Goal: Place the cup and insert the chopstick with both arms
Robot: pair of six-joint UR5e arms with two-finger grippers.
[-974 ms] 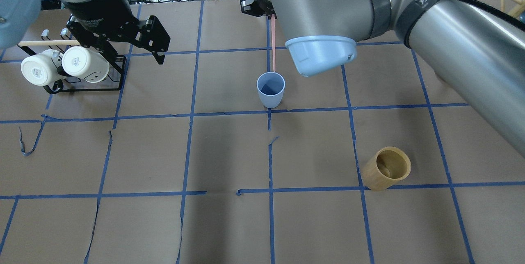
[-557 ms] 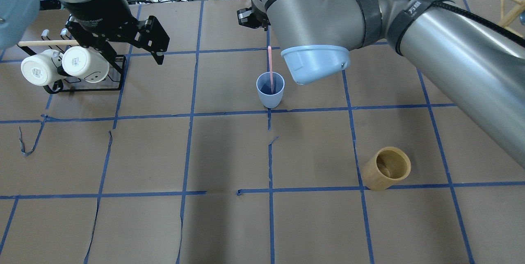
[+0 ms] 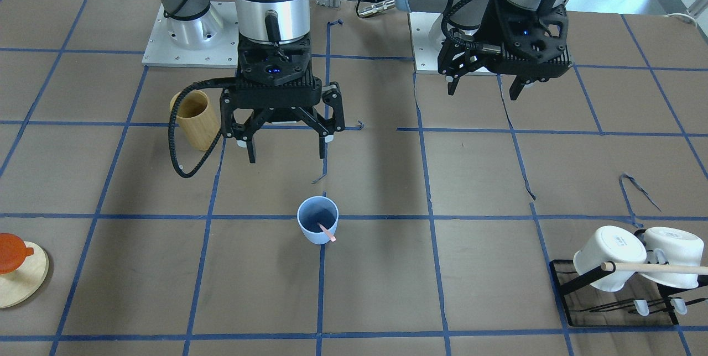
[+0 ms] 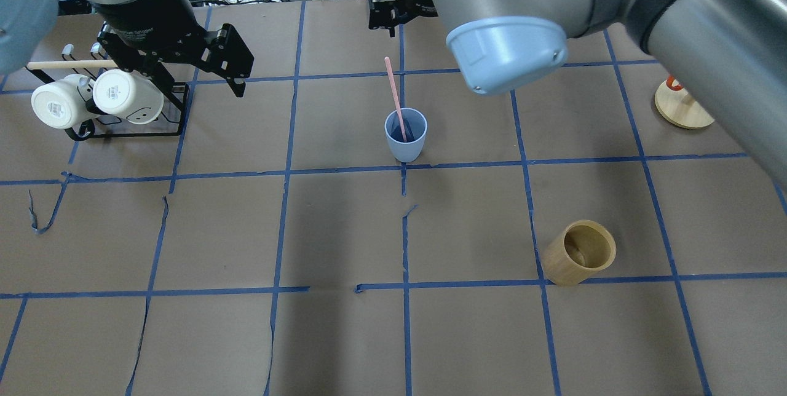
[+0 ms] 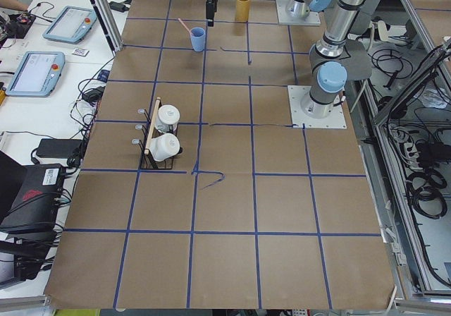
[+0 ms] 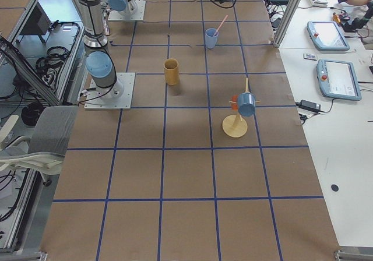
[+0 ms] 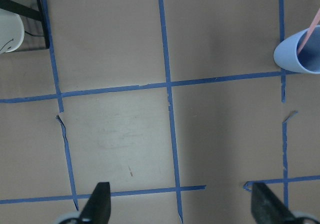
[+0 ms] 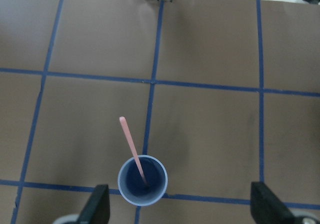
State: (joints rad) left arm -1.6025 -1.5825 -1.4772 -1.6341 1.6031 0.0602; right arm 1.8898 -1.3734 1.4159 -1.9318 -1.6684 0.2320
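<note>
The blue cup (image 4: 405,136) stands upright on the tabletop (image 4: 344,230) by a tape crossing. The pink chopstick (image 4: 394,95) leans inside it. My right jaws hang above it, wide open and empty. My left jaws, open and empty too, hang high over the table. I think both steps are done. Next I should pull away without bumping the stick.

Nothing can be read clearly: the white cup (image 3: 608,256) carries small dark print on its base, too blurred to make out.
</note>
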